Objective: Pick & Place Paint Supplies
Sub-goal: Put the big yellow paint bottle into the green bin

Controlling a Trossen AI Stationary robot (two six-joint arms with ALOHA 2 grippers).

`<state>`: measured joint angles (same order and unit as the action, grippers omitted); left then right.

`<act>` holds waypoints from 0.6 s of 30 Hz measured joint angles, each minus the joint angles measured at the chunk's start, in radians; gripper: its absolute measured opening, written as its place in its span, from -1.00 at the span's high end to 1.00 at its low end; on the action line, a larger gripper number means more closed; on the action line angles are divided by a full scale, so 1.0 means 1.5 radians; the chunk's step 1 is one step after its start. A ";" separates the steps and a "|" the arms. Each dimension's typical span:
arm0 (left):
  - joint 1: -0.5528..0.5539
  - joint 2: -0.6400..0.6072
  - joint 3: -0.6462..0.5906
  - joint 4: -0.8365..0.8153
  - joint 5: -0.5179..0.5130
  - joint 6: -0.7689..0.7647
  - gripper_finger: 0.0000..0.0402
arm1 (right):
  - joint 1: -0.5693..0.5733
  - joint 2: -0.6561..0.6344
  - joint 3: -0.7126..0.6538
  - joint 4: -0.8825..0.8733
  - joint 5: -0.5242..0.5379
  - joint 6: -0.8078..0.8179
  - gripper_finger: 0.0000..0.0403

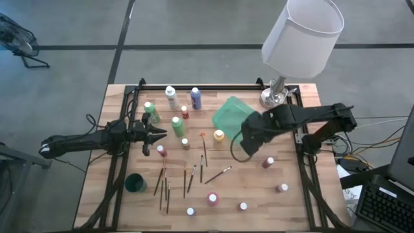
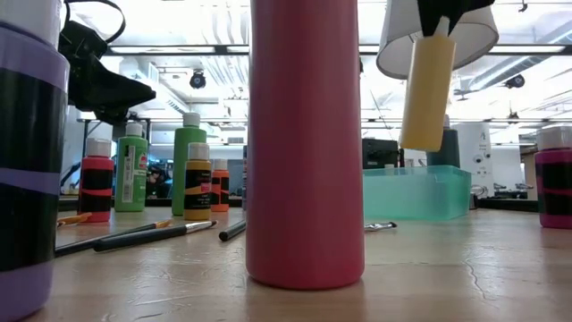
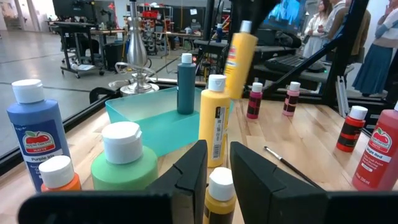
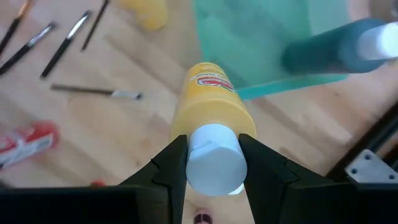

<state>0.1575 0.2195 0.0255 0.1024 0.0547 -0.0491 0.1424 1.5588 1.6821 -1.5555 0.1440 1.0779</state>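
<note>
My right gripper (image 1: pixel 250 142) points down beside the near edge of the translucent green tray (image 1: pixel 228 114) and is shut on a yellow paint bottle (image 4: pixel 208 102), which hangs in the air (image 2: pixel 426 94). A teal bottle (image 4: pixel 336 50) stands inside the tray. My left gripper (image 1: pixel 160 134) waits level at the table's left among green, white and blue bottles (image 1: pixel 177 125), its fingers a narrow gap apart with nothing between them. Several thin brushes (image 1: pixel 187 176) lie flat on the near half of the table. My right gripper pinches the yellow bottle's white cap (image 4: pixel 214 165) between its two fingers, one on each side. The fingers come from above, pointing down. The bottle hangs below them, cap up and slightly tilted, clear of the table, with its base over the tray's near edge.
A lamp with a white shade (image 1: pixel 302 35) stands at the far right corner behind the tray. A dark green cup (image 1: pixel 135 184) sits near left. Small red and pink bottles with white caps (image 1: pixel 268 162) dot the near right. A tall pink bottle (image 2: pixel 304 143) stands close to the low camera.
</note>
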 joint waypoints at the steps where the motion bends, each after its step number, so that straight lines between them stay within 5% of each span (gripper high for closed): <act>1: 0.000 0.000 0.000 0.000 0.000 0.000 0.62 | -0.009 0.001 0.000 -0.003 0.006 0.000 0.43; 18: 0.000 0.000 0.000 0.000 0.000 0.000 0.62 | -0.094 0.002 -0.005 -0.010 0.045 0.030 0.43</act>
<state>0.1576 0.2195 0.0256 0.1020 0.0547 -0.0491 0.0017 1.5612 1.6745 -1.5707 0.2109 1.1235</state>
